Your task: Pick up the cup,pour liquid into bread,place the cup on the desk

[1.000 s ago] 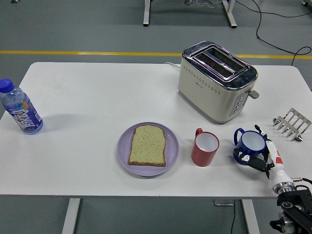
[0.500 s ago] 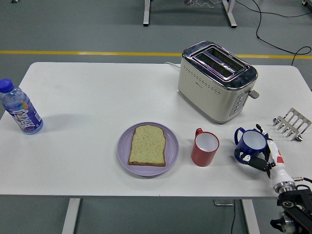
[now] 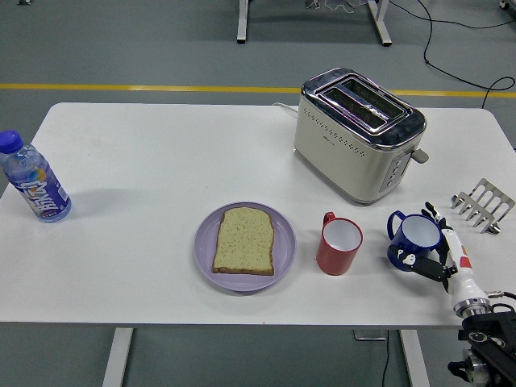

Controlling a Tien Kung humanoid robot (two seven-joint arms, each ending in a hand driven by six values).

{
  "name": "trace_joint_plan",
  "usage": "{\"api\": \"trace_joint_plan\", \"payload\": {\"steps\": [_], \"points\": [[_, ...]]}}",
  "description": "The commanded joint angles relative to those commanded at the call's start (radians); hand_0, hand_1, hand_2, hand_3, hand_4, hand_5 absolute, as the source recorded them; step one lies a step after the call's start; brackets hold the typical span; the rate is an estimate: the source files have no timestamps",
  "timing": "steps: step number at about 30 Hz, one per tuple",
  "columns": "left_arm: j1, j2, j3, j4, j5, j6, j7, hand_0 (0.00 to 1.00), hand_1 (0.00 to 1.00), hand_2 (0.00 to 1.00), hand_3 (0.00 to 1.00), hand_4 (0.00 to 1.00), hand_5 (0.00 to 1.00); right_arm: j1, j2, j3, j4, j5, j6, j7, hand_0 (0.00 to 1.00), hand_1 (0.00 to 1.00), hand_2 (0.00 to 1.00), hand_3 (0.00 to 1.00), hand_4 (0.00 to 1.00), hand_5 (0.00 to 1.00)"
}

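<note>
A blue cup [image 3: 416,235] with a white inside stands upright on the white table [image 3: 161,161] at the front right. My right hand [image 3: 427,251] comes in from the lower right corner. Its fingers [image 3: 430,214] curl round the cup's far side and its thumb lies against the near side of the base. A slice of bread [image 3: 244,239] lies flat on a purple plate [image 3: 205,250] at the front centre. Between plate and blue cup stands a red cup [image 3: 339,246], upright and apart from both. The left arm is out of sight.
A silver toaster [image 3: 357,133] stands behind the cups at the back right. A small metal toast rack [image 3: 482,205] sits by the right edge. A blue-capped bottle [image 3: 34,179] stands at the far left.
My right hand has shifted very slightly to the right around the blue cup. The cup, still on the table, has barely moved.
</note>
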Motion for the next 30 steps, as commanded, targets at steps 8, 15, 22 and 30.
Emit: {"api": "trace_joint_plan", "payload": {"steps": [8, 15, 22, 30], "points": [[0.001, -0.001, 0.002, 0.000, -0.004, 0.000, -0.001, 0.690, 0.756, 0.773, 0.611, 0.396, 0.998, -0.013, 0.002, 0.034, 0.024, -0.026, -0.001, -0.003, 0.942, 0.820, 0.982, 0.998, 0.926, 0.002], [0.001, -0.001, 0.003, 0.000, -0.005, 0.000, -0.001, 0.690, 0.756, 0.773, 0.611, 0.396, 0.998, -0.022, 0.001, 0.055, 0.048, -0.051, -0.005, -0.003, 0.950, 0.820, 0.983, 0.998, 0.939, 0.003], [0.002, -0.003, 0.001, -0.001, -0.005, 0.002, 0.000, 0.690, 0.756, 0.773, 0.611, 0.396, 0.998, -0.042, -0.009, 0.084, 0.100, -0.076, -0.016, -0.010, 0.952, 0.820, 0.984, 0.998, 0.947, 0.010], [0.004, -0.003, -0.006, 0.000, 0.005, 0.003, 0.003, 0.690, 0.756, 0.773, 0.611, 0.396, 0.998, -0.075, -0.014, 0.127, 0.163, -0.111, -0.028, -0.027, 0.954, 0.822, 0.984, 0.998, 0.949, 0.013]]}}
